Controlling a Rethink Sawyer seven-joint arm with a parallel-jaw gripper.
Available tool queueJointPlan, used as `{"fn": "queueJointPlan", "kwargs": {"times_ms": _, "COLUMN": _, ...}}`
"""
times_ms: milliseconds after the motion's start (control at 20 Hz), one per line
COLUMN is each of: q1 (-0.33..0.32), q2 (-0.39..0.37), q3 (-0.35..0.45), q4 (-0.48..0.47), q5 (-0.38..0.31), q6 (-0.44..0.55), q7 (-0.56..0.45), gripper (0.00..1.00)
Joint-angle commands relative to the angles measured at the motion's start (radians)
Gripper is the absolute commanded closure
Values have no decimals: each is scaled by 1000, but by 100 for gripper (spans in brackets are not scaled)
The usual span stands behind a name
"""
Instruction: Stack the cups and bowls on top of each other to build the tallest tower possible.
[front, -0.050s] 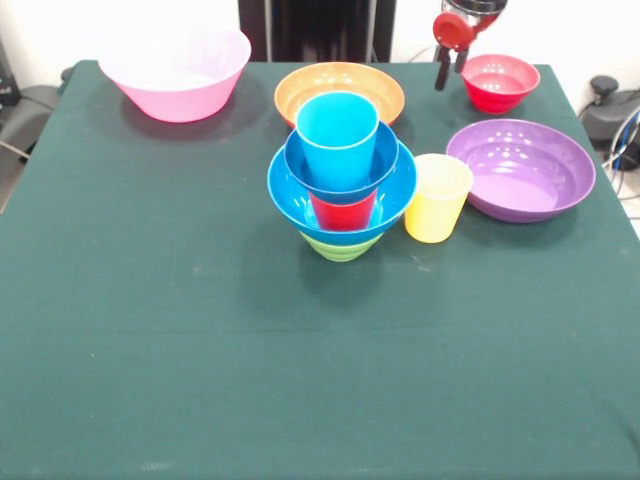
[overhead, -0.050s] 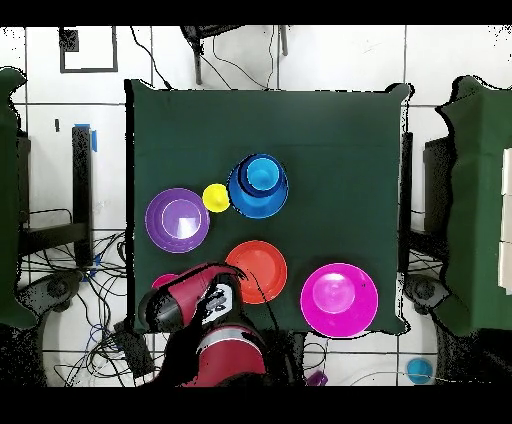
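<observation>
I see bare green cloth (front, -0.050s: 200, 380) across the whole lower frame. At centre stands the tower (front, -0.050s: 342, 180): glossy green bowl, large blue bowl, red cup, small blue bowl, sky-blue cup. The yellow cup (front, -0.050s: 438, 198) sits just right of it, then the shallow purple bowl (front, -0.050s: 520, 168). The gripper (front, -0.050s: 448, 68) hangs upper right beside the small red bowl (front, -0.050s: 500, 82), holding nothing (its opening I can't tell).

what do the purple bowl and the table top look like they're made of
Purple bowl: seemingly glossy plastic, with small bright light spots on its smooth inside. Table: covered in what looks like dark green matte cloth or felt, showing no glare and soft shadows, though the exact fabric cannot be told.
</observation>
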Motion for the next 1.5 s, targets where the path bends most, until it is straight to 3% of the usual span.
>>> {"fn": "queueJointPlan", "kwargs": {"times_ms": 50, "q1": 7, "q2": 66, "q3": 78, "q4": -27, "q5": 22, "q6": -66, "q7": 167, "gripper": 0}}
{"fn": "queueJointPlan", "kwargs": {"times_ms": 700, "q1": 0, "q2": 40, "q3": 107, "q4": 0, "q5": 13, "q6": -118, "q7": 171, "gripper": 0}}
{"fn": "queueJointPlan", "kwargs": {"times_ms": 1500, "q1": 19, "q2": -13, "q3": 101, "q4": 14, "q5": 34, "q6": -58, "q7": 171, "gripper": 0}}
